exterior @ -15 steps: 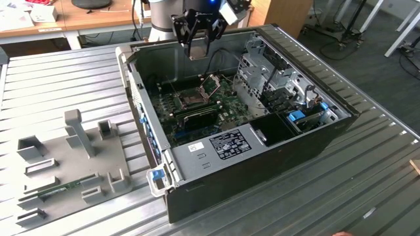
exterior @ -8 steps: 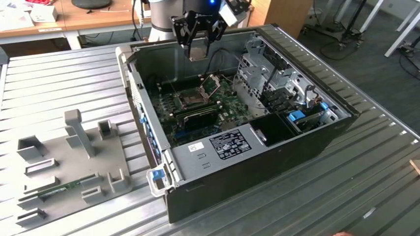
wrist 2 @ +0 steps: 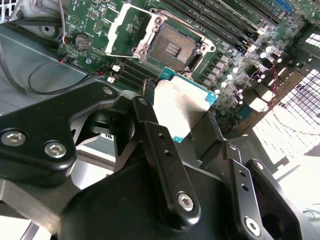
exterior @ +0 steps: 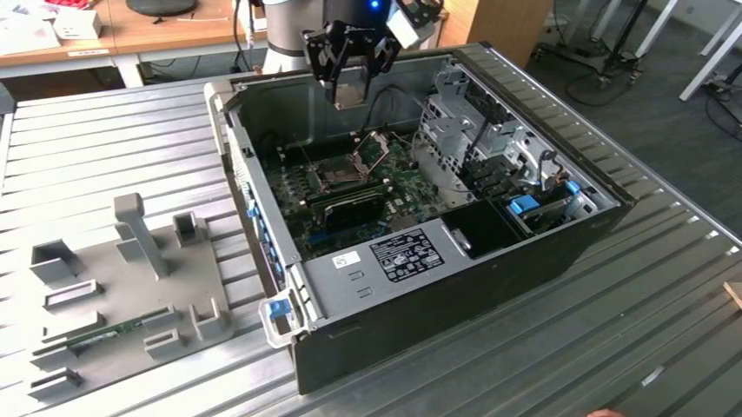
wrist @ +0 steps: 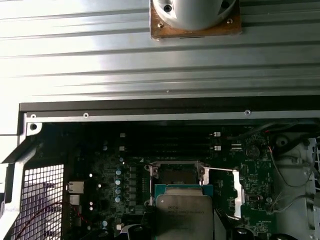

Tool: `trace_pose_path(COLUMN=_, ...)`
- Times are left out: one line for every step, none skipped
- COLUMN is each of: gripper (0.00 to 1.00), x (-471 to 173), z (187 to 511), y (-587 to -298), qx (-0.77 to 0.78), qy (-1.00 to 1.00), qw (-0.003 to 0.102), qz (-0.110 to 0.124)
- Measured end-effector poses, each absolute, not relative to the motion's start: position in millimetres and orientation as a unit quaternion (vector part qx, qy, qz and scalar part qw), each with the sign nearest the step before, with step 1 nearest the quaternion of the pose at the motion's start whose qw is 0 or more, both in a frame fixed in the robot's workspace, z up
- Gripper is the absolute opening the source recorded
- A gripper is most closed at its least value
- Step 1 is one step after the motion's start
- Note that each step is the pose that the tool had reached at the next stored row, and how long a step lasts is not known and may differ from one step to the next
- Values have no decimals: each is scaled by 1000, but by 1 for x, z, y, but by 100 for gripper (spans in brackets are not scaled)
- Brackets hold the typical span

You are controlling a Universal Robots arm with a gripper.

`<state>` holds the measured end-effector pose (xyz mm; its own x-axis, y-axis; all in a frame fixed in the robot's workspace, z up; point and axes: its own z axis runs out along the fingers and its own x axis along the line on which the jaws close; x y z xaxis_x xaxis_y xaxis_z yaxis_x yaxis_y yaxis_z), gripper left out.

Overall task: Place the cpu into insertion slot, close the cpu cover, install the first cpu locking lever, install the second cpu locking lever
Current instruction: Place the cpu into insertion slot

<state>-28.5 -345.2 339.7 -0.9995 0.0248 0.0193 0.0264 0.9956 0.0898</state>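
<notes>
The gripper (exterior: 347,95) is clamped on the cpu (wrist 2: 182,107) by its edges, holding it over the open case (exterior: 545,261), just short of the bare slot (wrist 2: 172,47) on the green board (wrist 2: 227,67), with the cover (wrist 2: 129,30) swung open beside it.

Silvery cpu (wrist 2: 181,102), seemingly teal-rimmed; green motherboard (wrist 2: 100,22); black fingers (wrist 2: 161,147).

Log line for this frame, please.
gripper: shut on cpu | cpu: held above case, not in insertion slot | cpu cover: open
</notes>
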Motion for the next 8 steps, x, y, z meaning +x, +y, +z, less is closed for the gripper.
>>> trace_pose_path(gripper=54, x=-28, z=339, y=-345, qx=-13, qy=-999, qw=9, qz=-45)
trace_pose_path(gripper=54, x=-28, z=338, y=-345, qx=-13, qy=-999, qw=9, qz=-45)
trace_pose_path(gripper=54, x=-28, z=338, y=-345, qx=-13, qy=-999, qw=9, qz=-45)
trace_pose_path(gripper=54, x=-28, z=338, y=-345, qx=-13, qy=-999, qw=9, qz=-45)
trace_pose_path(gripper=54, x=-28, z=338, y=-345, qx=-13, qy=-999, qw=9, qz=-45)
trace_pose_path(gripper=54, x=-28, z=337, y=-345, qx=-13, qy=-999, qw=9, qz=-45)
trace_pose_path(gripper=54, x=-28, z=337, y=-345, qx=-13, qy=-999, qw=9, qz=-45)
trace_pose_path(gripper=54, x=-28, z=337, y=-345, qx=-13, qy=-999, qw=9, qz=-45)
